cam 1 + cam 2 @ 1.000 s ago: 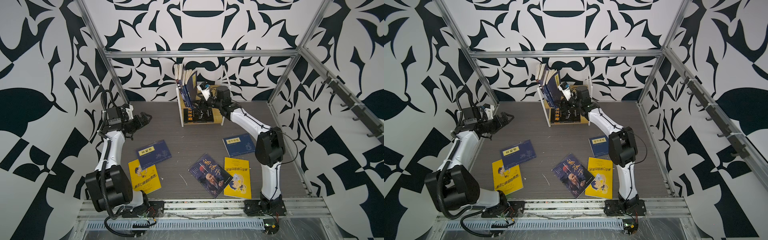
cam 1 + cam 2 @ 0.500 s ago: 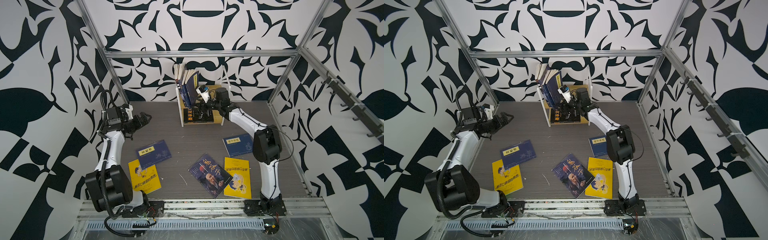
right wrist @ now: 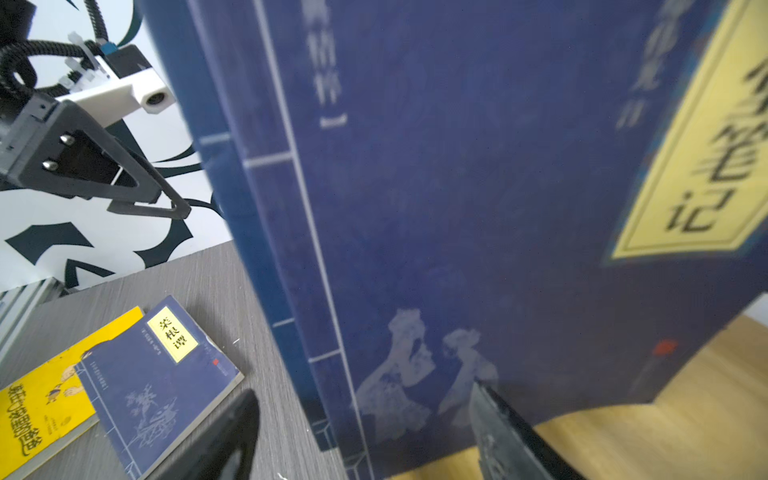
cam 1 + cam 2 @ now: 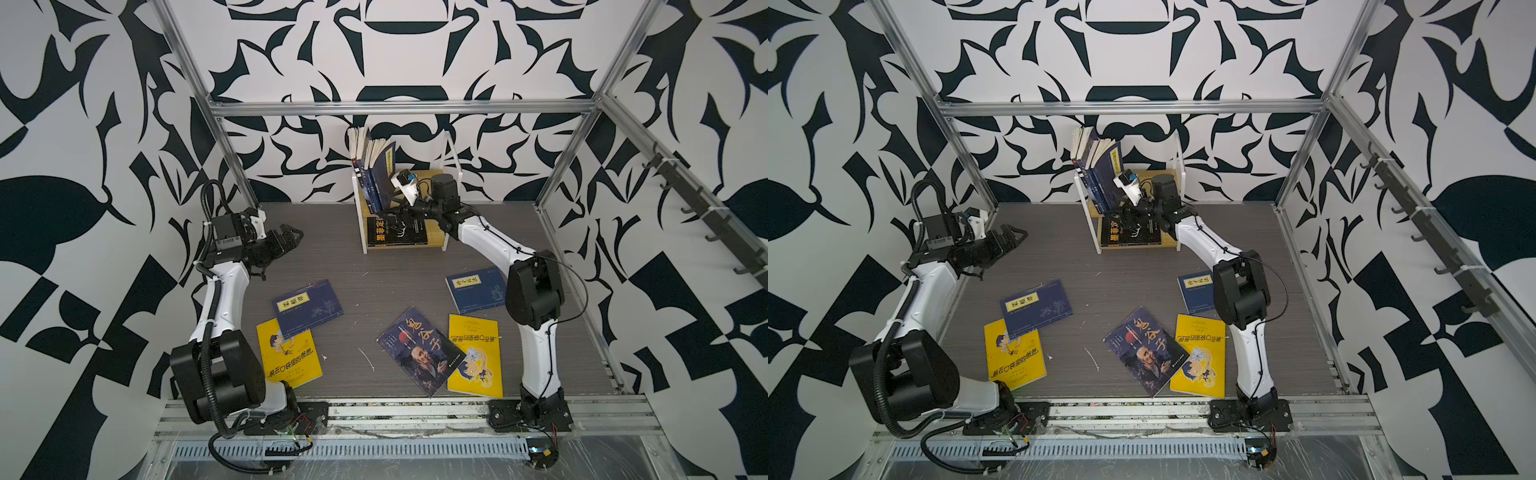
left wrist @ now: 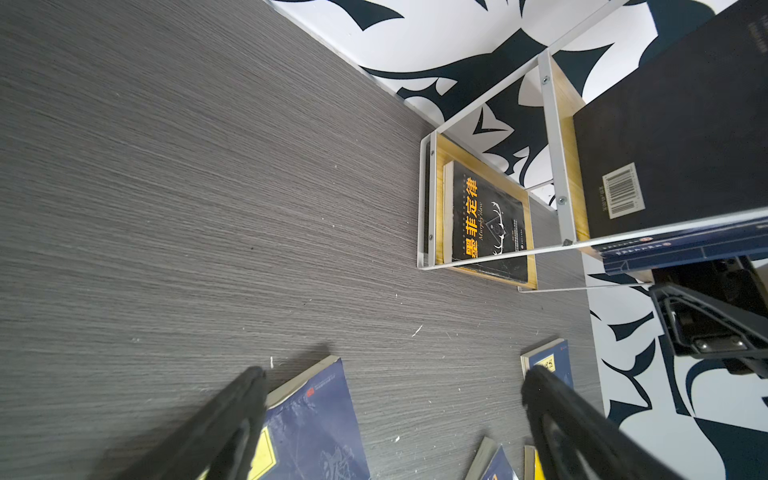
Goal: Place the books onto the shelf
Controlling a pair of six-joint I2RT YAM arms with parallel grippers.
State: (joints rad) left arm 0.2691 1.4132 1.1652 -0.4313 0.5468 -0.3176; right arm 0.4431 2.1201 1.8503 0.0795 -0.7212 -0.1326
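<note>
The shelf [image 4: 436, 176] [image 4: 1167, 174] stands at the back wall, with several books [image 4: 376, 166] [image 4: 1100, 166] upright and leaning on its top board. My right gripper [image 4: 392, 214] [image 4: 1126, 216] [image 3: 361, 395] is at that board, open. Its jaws stand wide around the lower edge of the outermost navy book [image 3: 457, 187], one finger clear of the spine. My left gripper [image 4: 293, 235] [image 4: 1017, 235] [image 5: 392, 374] hovers open and empty over the table's left side. On the table lie two navy books [image 4: 309, 307] [image 4: 476, 291], two yellow books [image 4: 289, 357] [image 4: 476, 355] and a portrait book [image 4: 419, 351].
A black book with yellow title characters [image 4: 397, 230] [image 5: 486, 220] lies flat on the shelf's lower board. Metal frame posts and patterned walls close the table on three sides. The left navy book overlaps the left yellow one.
My right gripper has edged a little further toward the standing books on the shelf. The left arm and the books on the table have not moved.
</note>
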